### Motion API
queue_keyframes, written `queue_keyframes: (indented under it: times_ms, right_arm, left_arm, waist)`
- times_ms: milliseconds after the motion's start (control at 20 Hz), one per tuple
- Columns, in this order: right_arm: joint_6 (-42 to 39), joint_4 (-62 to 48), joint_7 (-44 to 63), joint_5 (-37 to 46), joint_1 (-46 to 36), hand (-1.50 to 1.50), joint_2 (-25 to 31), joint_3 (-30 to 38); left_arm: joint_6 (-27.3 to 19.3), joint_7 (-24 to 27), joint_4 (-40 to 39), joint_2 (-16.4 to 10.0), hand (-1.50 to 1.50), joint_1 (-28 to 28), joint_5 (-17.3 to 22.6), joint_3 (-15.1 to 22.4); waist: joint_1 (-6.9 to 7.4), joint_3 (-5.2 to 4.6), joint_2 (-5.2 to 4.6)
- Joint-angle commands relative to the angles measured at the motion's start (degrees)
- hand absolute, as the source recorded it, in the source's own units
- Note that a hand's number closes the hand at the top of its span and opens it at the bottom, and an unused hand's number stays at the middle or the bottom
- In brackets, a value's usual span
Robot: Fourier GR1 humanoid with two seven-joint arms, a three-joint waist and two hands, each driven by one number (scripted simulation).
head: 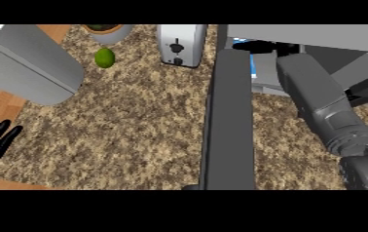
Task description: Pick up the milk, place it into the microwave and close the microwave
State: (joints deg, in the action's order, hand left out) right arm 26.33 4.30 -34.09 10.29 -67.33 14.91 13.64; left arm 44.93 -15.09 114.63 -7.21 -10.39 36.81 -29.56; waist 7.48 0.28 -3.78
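The microwave (316, 33) stands at the upper right, its dark grey door (229, 124) swung open toward me across the counter. My right forearm reaches over the counter into the opening. The black right hand (267, 47) is inside the cavity. Next to the hand, bits of the blue and white milk (243, 43) show inside the microwave. The forearm and door hide most of it, and I cannot tell whether the hand holds it. My left hand (7, 134) rests at the left edge, fingers straight, holding nothing.
A silver toaster (179, 46) stands at the back middle, just left of the open door. A green fruit (105, 58) lies beside a grey plant pot (109, 32) at the back left. A large grey rounded object (32, 65) fills the left side.
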Motion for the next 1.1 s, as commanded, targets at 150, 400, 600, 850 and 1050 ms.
queue_keyframes:
  times_ms: [150,400,600,850,1050]
  right_arm:
    - [-2.8,1.2,-3.5,-1.7,3.6,-1.50,-0.9,1.8]
    - [-16.6,1.8,-9.2,-4.9,9.2,-1.50,-0.1,4.3]
    - [-26.4,1.9,-9.7,-6.5,10.1,-1.50,0.1,5.5]
    - [-30.9,2.8,-14.0,-9.1,15.2,-1.50,-5.2,7.2]
    - [-36.1,4.8,-16.2,-9.4,20.5,-1.50,-7.0,6.2]
  left_arm:
    - [4.1,2.4,-1.6,3.1,-1.50,-0.6,-3.1,2.8]
    - [8.8,3.0,-1.3,5.9,-1.50,-4.0,-4.3,7.9]
    - [10.2,2.2,-3.5,7.1,-1.50,-2.5,-8.9,12.4]
    - [14.8,5.6,-6.7,7.2,-1.50,-2.3,-14.9,13.4]
    - [9.1,9.5,-7.5,7.2,-1.50,0.0,-21.9,18.7]
  waist:
    - [-2.63,-0.15,1.64]
    - [-3.99,-0.10,2.29]
    - [-5.19,-0.14,2.59]
    - [-6.20,-0.24,3.23]
    - [-7.90,-0.31,3.95]
